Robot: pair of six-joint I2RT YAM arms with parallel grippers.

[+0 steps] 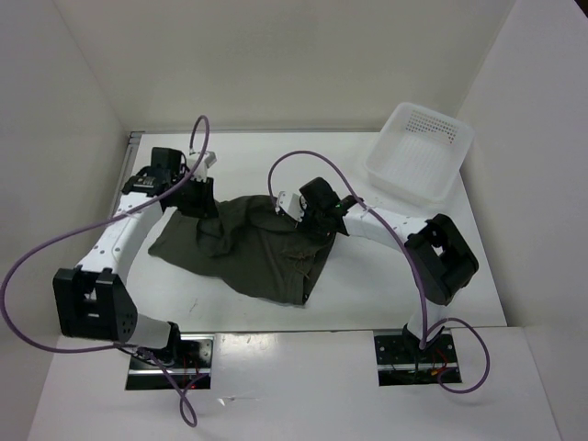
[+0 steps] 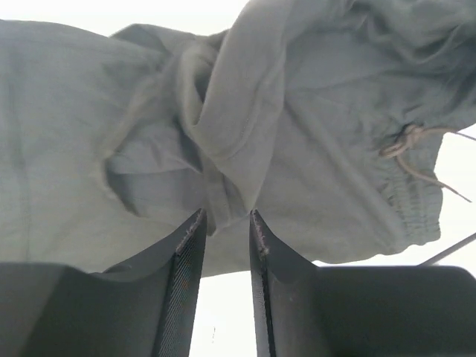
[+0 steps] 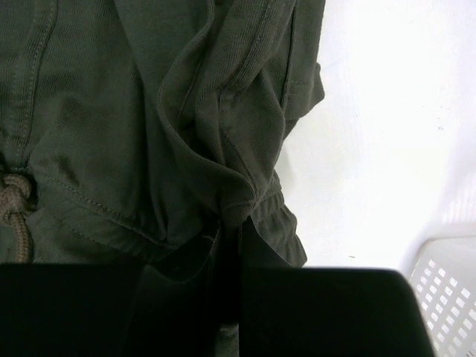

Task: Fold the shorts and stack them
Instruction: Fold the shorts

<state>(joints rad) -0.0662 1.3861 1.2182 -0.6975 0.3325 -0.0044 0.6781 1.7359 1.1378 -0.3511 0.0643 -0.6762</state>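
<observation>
Table: carries shorts, crumpled mid-table between both arms. White basket at far right corner, apart from cloth.

Left gripper: jaws nearly together, empty, above cloth fold of shorts.

Right gripper: jaws together, clamped on waistband hem near drawstring.

Step in hand, as judged: spreading flat ahead of first fold. Once left grips cloth too, pull both grips apart evenly. Drag cloth low along table. Avoid snagging drawstring. Release only after smoothing legs.
</observation>
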